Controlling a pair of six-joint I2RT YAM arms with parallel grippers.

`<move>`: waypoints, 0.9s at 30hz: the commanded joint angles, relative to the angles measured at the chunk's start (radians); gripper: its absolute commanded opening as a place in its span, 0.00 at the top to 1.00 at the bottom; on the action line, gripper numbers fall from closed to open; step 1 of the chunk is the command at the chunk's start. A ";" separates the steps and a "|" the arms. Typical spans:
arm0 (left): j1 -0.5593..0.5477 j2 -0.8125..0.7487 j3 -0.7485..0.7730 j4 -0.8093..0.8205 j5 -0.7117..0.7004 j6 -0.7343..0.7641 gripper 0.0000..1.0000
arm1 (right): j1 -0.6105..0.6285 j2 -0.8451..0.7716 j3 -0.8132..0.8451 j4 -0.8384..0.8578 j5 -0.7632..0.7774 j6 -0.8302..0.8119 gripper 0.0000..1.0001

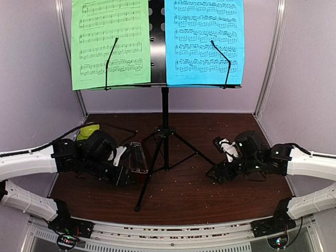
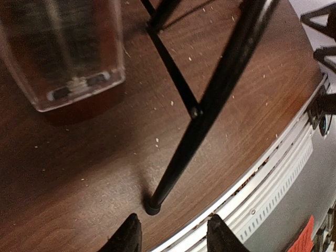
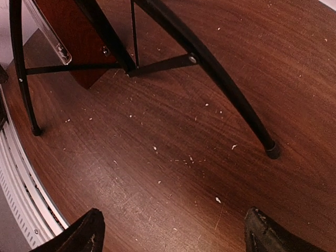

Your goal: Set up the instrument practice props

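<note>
The black tripod music stand stands mid-table, a green sheet on the left of its desk and a blue sheet on the right. The metronome, under its clear cover, stands upright left of the tripod. My left gripper hovers just beside it; in the wrist view its gripper is open over the near stand foot, holding nothing. My right gripper is right of the tripod, and its wrist view shows the gripper wide open above bare wood, with the metronome beyond the legs.
A small lime-green bowl sits behind the left arm at the back left. The tripod legs spread low across the middle of the table. The table's metal front rail lies close to the near foot. Walls enclose the back and sides.
</note>
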State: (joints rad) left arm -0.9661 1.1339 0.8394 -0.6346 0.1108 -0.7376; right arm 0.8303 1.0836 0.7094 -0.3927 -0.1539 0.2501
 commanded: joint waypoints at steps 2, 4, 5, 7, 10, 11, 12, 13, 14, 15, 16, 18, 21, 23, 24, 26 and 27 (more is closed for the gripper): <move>-0.040 0.084 -0.026 0.129 0.066 0.047 0.57 | -0.019 0.069 -0.004 0.049 -0.065 -0.015 0.09; -0.040 0.121 -0.018 0.154 0.089 0.067 0.57 | -0.028 0.109 0.006 0.058 -0.076 -0.017 0.12; -0.041 0.141 -0.009 0.159 0.097 0.075 0.57 | -0.033 0.126 0.013 0.063 -0.083 -0.015 0.12; -0.044 0.177 0.005 0.175 0.103 0.083 0.57 | -0.038 0.159 0.025 0.077 -0.092 -0.012 0.14; -0.045 0.221 0.013 0.209 0.091 0.072 0.58 | -0.041 0.205 0.040 0.110 -0.095 -0.005 0.20; -0.045 0.236 0.016 0.215 0.080 0.068 0.58 | -0.043 0.221 0.045 0.122 -0.091 -0.003 0.23; -0.045 0.249 0.022 0.216 0.067 0.066 0.59 | -0.048 0.237 0.052 0.129 -0.085 -0.001 0.27; -0.045 0.261 0.028 0.216 0.054 0.062 0.61 | -0.052 0.251 0.058 0.138 -0.079 0.004 0.30; -0.045 0.271 0.034 0.215 0.027 0.058 0.63 | -0.059 0.264 0.063 0.147 -0.073 0.008 0.33; -0.045 0.280 0.042 0.214 0.015 0.055 0.65 | -0.064 0.275 0.068 0.159 -0.066 0.011 0.36; -0.045 0.290 0.050 0.214 -0.008 0.054 0.68 | -0.069 0.287 0.075 0.169 -0.058 0.013 0.38; -0.045 0.308 0.071 0.216 -0.034 0.058 0.71 | -0.078 0.313 0.091 0.178 -0.036 0.013 0.43; -0.045 0.342 0.106 0.222 -0.060 0.071 0.74 | -0.096 0.344 0.114 0.185 -0.005 0.004 0.47; -0.045 0.362 0.129 0.221 -0.082 0.081 0.76 | -0.111 0.362 0.135 0.188 0.005 -0.008 0.49; -0.043 0.374 0.140 0.215 -0.095 0.085 0.77 | -0.118 0.372 0.145 0.188 0.006 -0.014 0.50; -0.040 0.394 0.174 0.200 -0.118 0.096 0.80 | -0.133 0.389 0.166 0.183 0.016 -0.023 0.51; -0.037 0.404 0.185 0.194 -0.126 0.101 0.82 | -0.139 0.397 0.173 0.182 0.020 -0.026 0.51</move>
State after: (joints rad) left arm -1.0134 1.5009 0.9504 -0.4767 0.0780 -0.6830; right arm 0.7189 1.4555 0.8318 -0.2348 -0.1810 0.2474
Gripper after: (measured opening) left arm 0.210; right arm 0.497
